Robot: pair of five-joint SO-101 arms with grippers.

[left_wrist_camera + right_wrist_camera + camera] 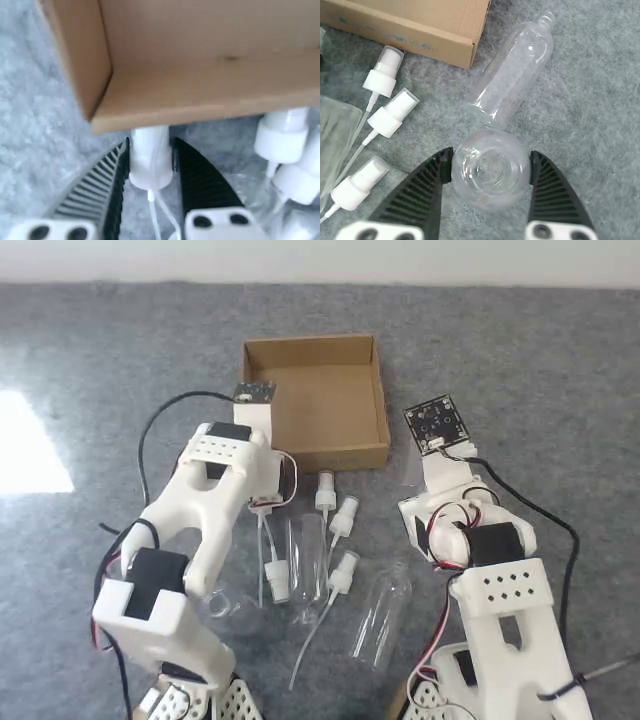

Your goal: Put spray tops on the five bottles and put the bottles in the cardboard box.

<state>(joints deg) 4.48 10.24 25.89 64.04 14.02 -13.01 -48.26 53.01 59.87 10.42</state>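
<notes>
My left gripper is shut on a white spray top, whose thin dip tube hangs down between the fingers. It sits just in front of the cardboard box, near the box's front left corner. My right gripper is shut on a clear bottle seen end-on, with a finger pressed to each side. A second clear bottle lies beyond it, by the box corner. Three loose spray tops lie beside it. In the high view the left gripper and right gripper flank the parts.
Between the arms lie loose spray tops and clear bottles, with one more bottle by the left arm's base. The open box stands behind them on grey carpet. Black cables trail from both arms.
</notes>
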